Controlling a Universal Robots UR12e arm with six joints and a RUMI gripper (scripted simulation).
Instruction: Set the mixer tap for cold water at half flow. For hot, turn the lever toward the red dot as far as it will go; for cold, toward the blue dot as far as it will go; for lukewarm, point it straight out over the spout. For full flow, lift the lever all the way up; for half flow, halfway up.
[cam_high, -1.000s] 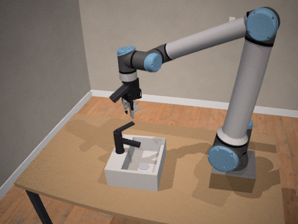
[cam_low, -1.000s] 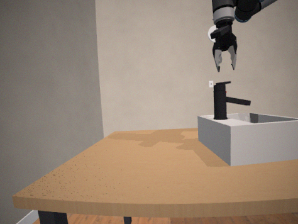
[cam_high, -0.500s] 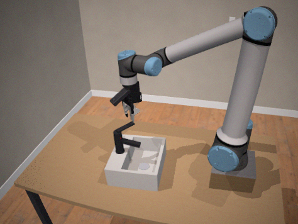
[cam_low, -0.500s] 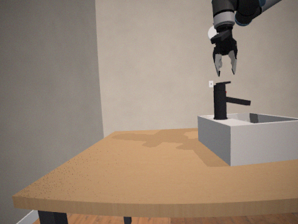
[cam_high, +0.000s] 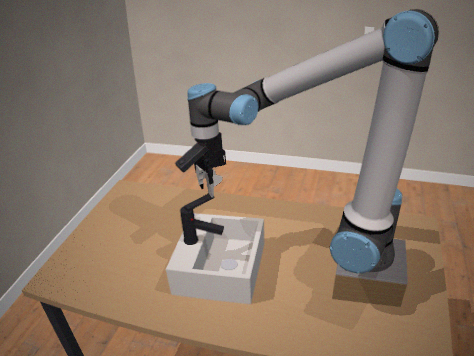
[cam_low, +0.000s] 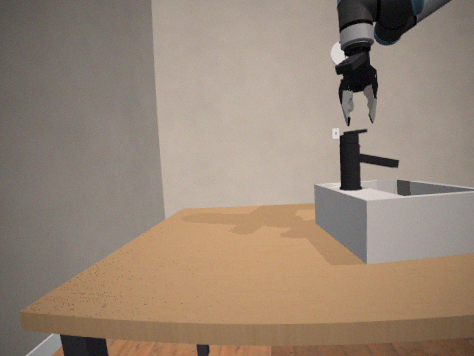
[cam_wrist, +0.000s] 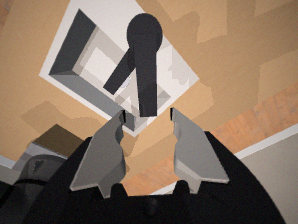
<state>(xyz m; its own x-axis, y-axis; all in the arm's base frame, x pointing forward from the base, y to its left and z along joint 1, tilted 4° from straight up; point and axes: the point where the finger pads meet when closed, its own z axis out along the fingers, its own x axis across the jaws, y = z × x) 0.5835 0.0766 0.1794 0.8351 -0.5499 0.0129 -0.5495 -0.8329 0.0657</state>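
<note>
My fingers hang part-open and empty just above the lever (cam_wrist: 147, 82), which I judge untouched.

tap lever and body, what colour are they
Matte black, both the lever and the tap body; clearest in the exterior view.

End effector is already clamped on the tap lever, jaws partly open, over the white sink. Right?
Not clamped. In the exterior view the end effector hangs just above the lever, jaws partly open with nothing between them. It is over the white sink.
</note>
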